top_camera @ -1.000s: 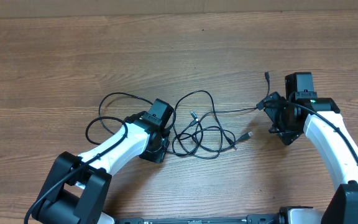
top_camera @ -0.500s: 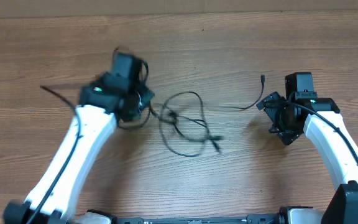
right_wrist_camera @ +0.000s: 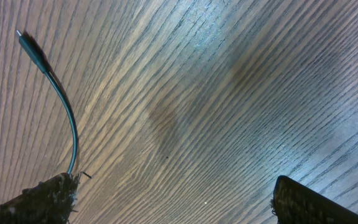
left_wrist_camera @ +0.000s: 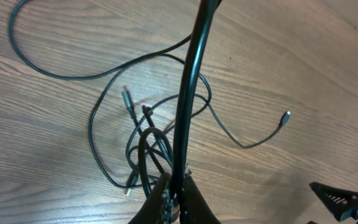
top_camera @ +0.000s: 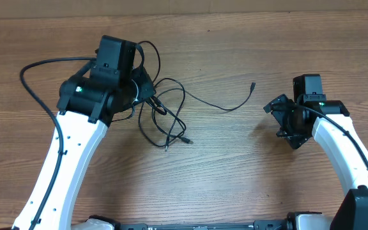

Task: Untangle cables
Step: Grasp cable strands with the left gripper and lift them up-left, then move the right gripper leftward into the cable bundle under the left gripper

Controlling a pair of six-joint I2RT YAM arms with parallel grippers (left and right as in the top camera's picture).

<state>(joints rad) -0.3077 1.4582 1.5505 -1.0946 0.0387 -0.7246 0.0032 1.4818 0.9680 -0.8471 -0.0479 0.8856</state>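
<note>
Left tool (left_wrist_camera: 175, 198) pinches one of the tangled cables (left_wrist_camera: 190, 74) (loops lie on the counter (top_camera: 235, 172)); right tool (right_wrist_camera: 169, 199) is spread apart.

Left arm (top_camera: 69, 153) and right arm (top_camera: 340, 144) are white-shelled, with black wrists, green lights.

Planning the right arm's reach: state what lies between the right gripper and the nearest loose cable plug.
Nothing but bare table: overhead, the stretch from the right gripper to the plug holds only wood.
</note>
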